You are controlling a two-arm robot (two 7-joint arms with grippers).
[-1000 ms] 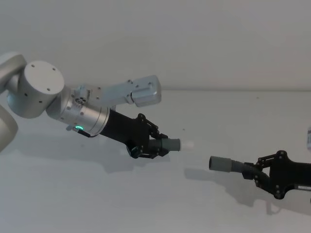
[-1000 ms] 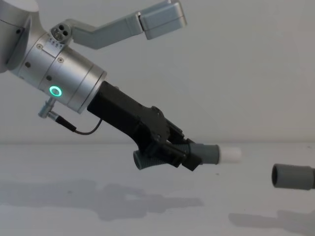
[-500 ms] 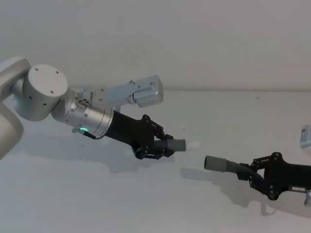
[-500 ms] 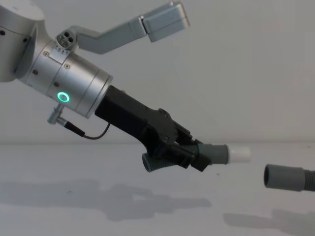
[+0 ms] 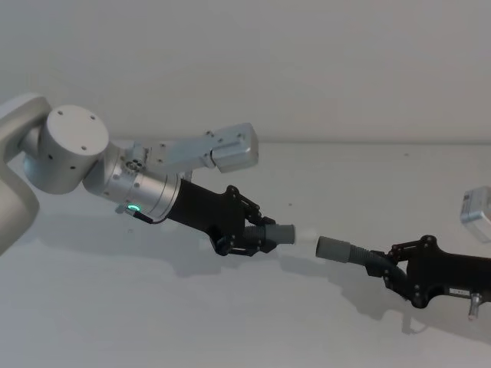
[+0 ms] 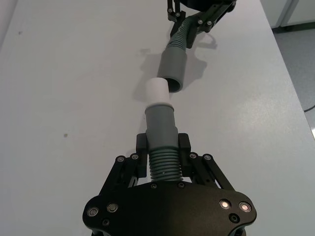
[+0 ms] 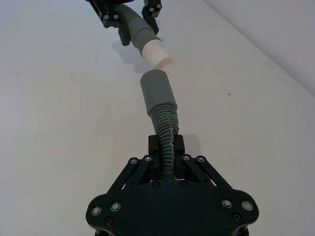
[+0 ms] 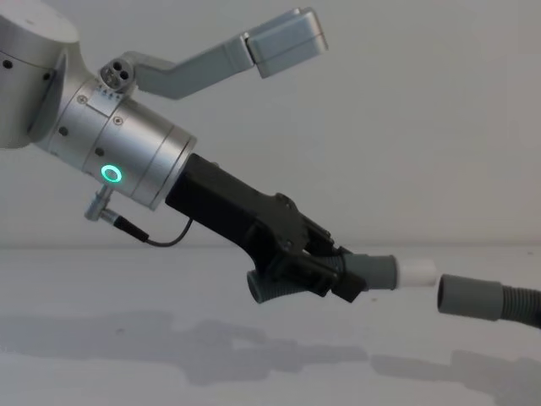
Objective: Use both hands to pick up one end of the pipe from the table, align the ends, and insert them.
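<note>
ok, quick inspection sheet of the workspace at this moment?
Surface: white table, bare apart from a few small dark specks.
Job's things: hose piece with white plug tip held off the table; second hose piece with hollow mouth facing it. A small gap separates them, not yet inserted. In the left wrist view the tip sits slightly off the mouth's axis.
Clutter: nothing seen.
Grippers: left gripper, jaws shut on the ribbed part of the plug hose; right gripper, jaws shut on the ribbed part of the other hose.
Cables: thin black cable looping under the left wrist.
Surroundings: plain grey wall.
</note>
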